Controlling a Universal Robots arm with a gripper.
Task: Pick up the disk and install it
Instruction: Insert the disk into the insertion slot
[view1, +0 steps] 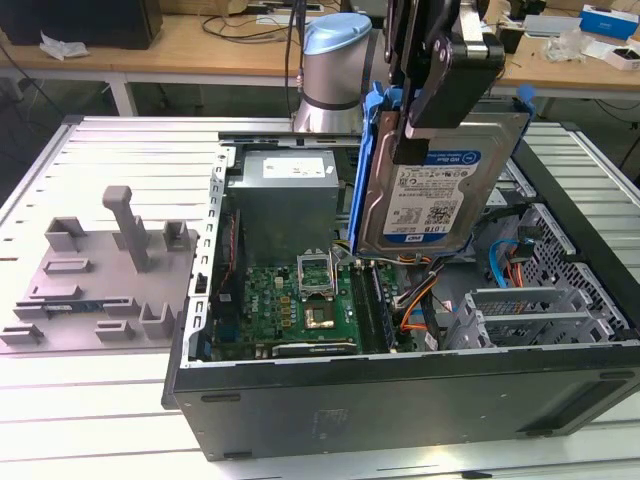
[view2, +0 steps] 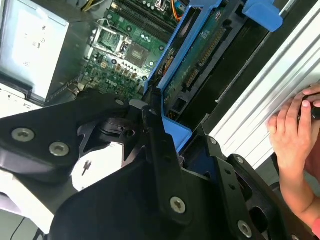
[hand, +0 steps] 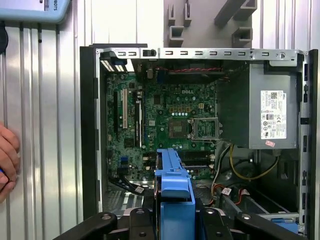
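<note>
Clamped in my gripper (view1: 415, 135), the disk (view1: 432, 205) hangs upright above the open computer case (view1: 400, 395) holding a motherboard (view1: 300, 300).

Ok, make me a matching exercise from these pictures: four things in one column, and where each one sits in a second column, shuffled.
Things:
1. disk
2. motherboard
3. power supply
4. grey fixture

Places:
A. flat on the floor of the open case
B. clamped on edge in the end effector, over the case
C. outside the case, at the exterior view's left
D. boxed into a corner inside the case

Pairs: 1-B, 2-A, 3-D, 4-C
</note>
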